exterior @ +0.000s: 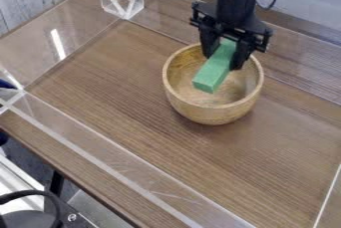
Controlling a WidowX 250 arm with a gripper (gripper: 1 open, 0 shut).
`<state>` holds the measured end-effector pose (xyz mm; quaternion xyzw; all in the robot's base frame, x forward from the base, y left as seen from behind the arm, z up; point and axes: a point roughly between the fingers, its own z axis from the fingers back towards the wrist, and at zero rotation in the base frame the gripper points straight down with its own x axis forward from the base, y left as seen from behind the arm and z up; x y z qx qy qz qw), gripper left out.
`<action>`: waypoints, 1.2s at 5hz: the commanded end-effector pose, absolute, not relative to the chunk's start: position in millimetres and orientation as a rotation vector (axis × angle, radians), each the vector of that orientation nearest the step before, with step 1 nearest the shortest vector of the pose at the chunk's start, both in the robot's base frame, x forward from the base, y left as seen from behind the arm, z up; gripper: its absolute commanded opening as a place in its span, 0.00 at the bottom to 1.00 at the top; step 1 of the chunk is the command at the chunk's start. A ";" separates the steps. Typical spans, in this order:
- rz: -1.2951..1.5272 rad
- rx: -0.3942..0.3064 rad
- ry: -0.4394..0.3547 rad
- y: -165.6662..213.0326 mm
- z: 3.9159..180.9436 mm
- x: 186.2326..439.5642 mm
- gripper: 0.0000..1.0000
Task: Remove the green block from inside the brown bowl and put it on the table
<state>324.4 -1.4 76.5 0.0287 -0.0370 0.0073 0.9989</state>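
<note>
Camera view from above one corner: we see the pincer (228,55) pointing down over the brown bowl (213,95), its two dark fingers (244,47) clasped on the upper end of the green block (216,70). We find the block tilted, its lower end down inside the bowl. That bowl sits on the bench (120,103).

I'm looking at the table (120,103), brown wood grain with clear acrylic walls (80,187) along its edges. Sitting directly on it, toward the far right side, I've got the brown bowl (213,108), upright.
</note>
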 end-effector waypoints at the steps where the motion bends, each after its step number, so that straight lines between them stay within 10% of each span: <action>1: 0.022 0.062 -0.129 -7.1 98.9 335.3 0.00; 6: 0.054 0.039 -0.147 0.2 111.1 316.5 0.00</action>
